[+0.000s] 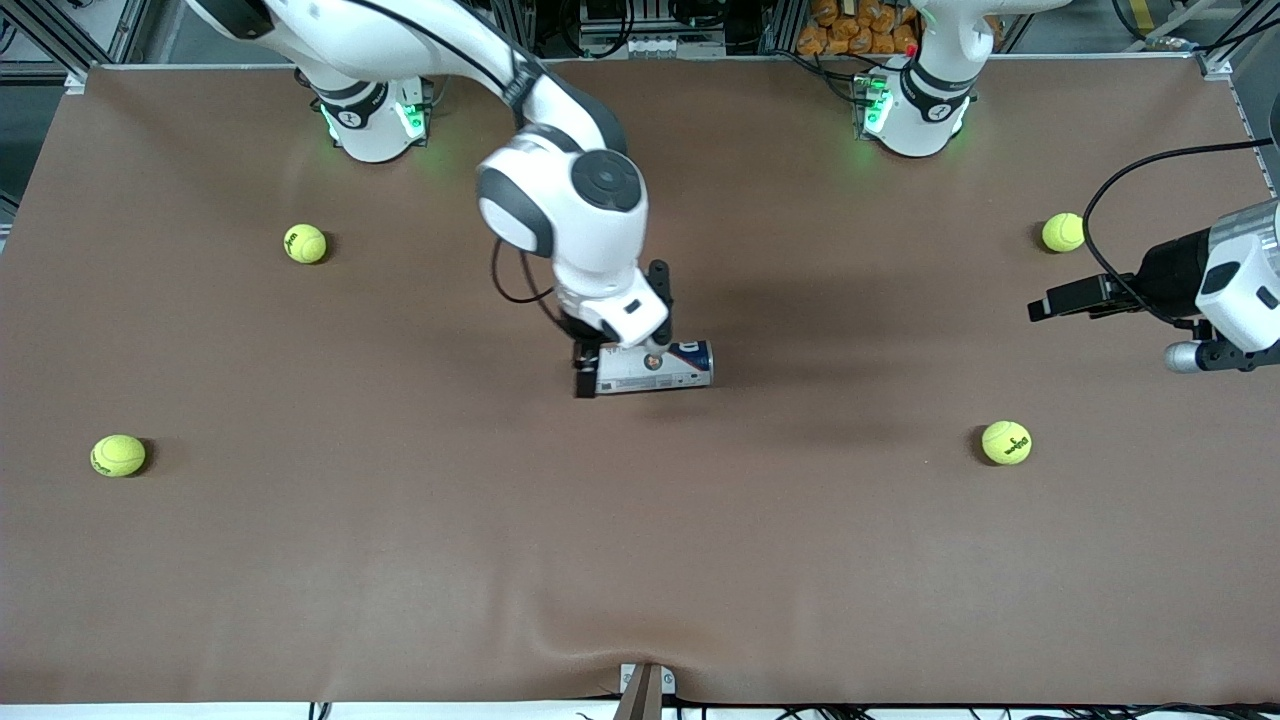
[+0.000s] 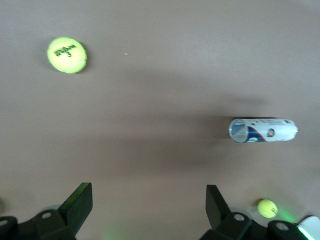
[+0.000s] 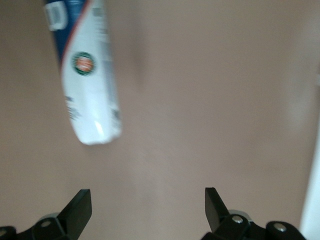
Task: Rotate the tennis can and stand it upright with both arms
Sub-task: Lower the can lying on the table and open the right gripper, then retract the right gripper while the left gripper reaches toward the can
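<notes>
tennis can [image 1: 668, 368] end hidden by right arm [image 1: 570, 200]

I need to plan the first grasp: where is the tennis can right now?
The tennis can lies on its side mid-table in the front view, just beside the open right gripper, untouched.

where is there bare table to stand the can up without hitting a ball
The widest bare patch of the table runs along the front-camera edge, between the two nearer tennis balls. Crowded: the middle, where the open right gripper hangs over the lying tennis can. The open left gripper waits at its end.
</notes>
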Robot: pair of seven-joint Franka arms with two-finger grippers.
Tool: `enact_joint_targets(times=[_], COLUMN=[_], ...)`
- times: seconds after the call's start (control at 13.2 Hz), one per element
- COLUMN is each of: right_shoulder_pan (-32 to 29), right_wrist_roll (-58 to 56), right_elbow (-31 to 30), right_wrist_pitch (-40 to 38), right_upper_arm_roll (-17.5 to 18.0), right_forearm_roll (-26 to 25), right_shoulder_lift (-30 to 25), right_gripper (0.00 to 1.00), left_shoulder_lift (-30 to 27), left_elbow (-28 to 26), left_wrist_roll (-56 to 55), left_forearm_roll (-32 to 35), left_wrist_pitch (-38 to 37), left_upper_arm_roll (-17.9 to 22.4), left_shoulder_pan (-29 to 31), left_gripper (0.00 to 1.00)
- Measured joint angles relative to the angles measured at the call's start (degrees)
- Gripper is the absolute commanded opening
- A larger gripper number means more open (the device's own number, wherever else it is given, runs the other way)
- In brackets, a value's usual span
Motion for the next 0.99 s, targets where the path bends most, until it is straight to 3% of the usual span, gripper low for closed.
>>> enact_joint_targets(times=[0.38, 0.53, 0.68, 0.99], right_shoulder_pan=[-17.67, -25.22, -28.65, -30.33], right_wrist_roll=[-0.82, -1.67, -0.92, 10.55], right_elbow=[4.67, 4.64, 4.21, -3.30], right_wrist_pitch=[-1.49, -6.22, -11.37, -14.67], right_upper_arm_roll=[-2.50, -2.78, -3.74, -6.81], right_forearm_roll=[14.44, 19.79, 20.55, 20.89], right_shoulder_lift=[-8.07, -11.85, -15.12, -23.61], right_gripper=[1.00, 1.00, 1.00, 1.00], left_shoulder_lift=[2.06, 2.96, 4.83, 9.41], left_elbow=[-0.58, -0.82, -1.19, -1.37], left_wrist_roll=[0.00, 0.00, 0.00, 0.00], left_forearm_roll=[-3.40, -5.87, -9.14, -14.65], left_wrist_pitch=[0.00, 0.08, 0.51, 1.58], left_upper_arm_roll=[-0.09, -0.10, -0.09, -0.12], left_shoulder_pan=[-0.12, -0.24, -0.33, -0.52], left_gripper=[1.00, 1.00, 1.00, 1.00])
